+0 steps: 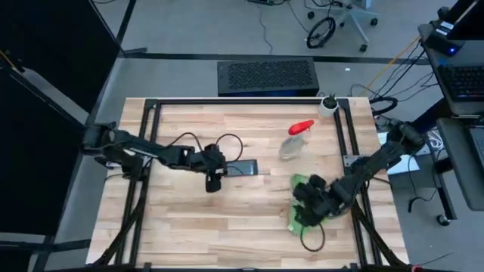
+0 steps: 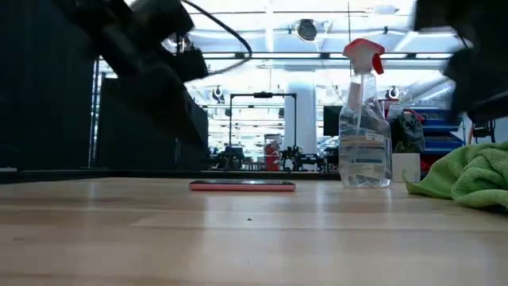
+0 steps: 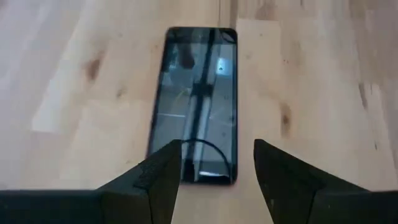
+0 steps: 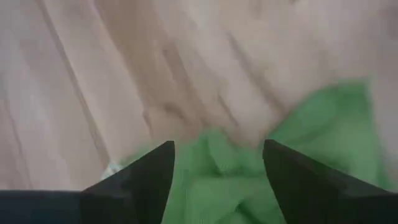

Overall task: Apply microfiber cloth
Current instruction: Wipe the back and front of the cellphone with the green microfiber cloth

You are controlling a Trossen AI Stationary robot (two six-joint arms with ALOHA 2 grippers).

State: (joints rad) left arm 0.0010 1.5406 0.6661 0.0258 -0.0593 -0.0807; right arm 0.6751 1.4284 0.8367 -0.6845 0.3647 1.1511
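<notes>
The wiping itself looks not yet begun. The green cloth (image 1: 301, 202) lies bunched on the table, well apart from the phone (image 1: 243, 168), and nothing green touches the phone's screen.

The right claw (image 4: 217, 163) hangs directly over the cloth, its fingers spread with folds of cloth showing between and beyond them; it is not pinching the fabric, and whether its tips touch it cannot be told. So the pick-up seems to be the step in hand, with carrying the cloth to the phone and rubbing the glass left to do.

The left claw (image 3: 216, 163) hovers with fingers spread at the near end of the phone, which lies flat just ahead of it, face up; it grips nothing.

The one container is the clear spray bottle (image 1: 295, 140) with a red nozzle, beyond the right claw and apart from the cloth. In the low view it stands upright; how much liquid it holds cannot be told.
</notes>
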